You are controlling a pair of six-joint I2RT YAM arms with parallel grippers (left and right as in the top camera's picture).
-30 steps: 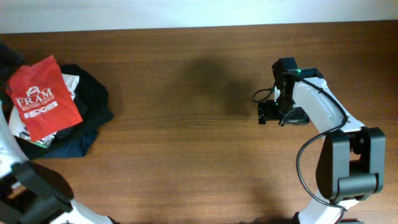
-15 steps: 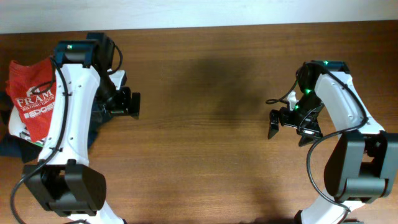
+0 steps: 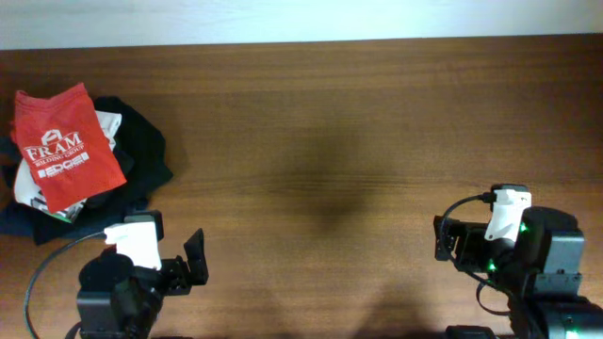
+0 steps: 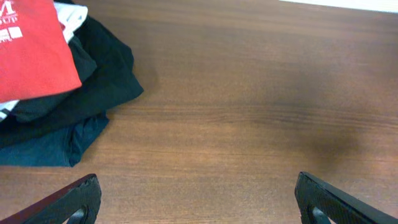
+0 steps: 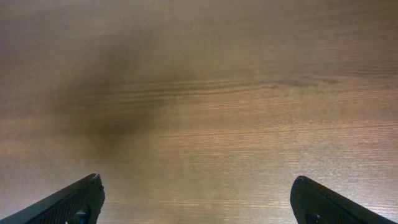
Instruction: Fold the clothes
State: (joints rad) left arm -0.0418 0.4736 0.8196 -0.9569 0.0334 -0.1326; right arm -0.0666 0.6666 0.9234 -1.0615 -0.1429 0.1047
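Reaching to ten o'clock, where the red T-shirt (image 3: 64, 141) tops the dark garments (image 3: 141, 155) on the desk (image 3: 330, 113), probably suits the left hand (image 4: 199, 208). It and the right hand (image 5: 196, 202) gape wide, empty. Pinch only red cloth.

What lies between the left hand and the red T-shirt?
From the red T-shirt toward the left hand: black garment, navy garment, then bare table. Left wrist view shows it.
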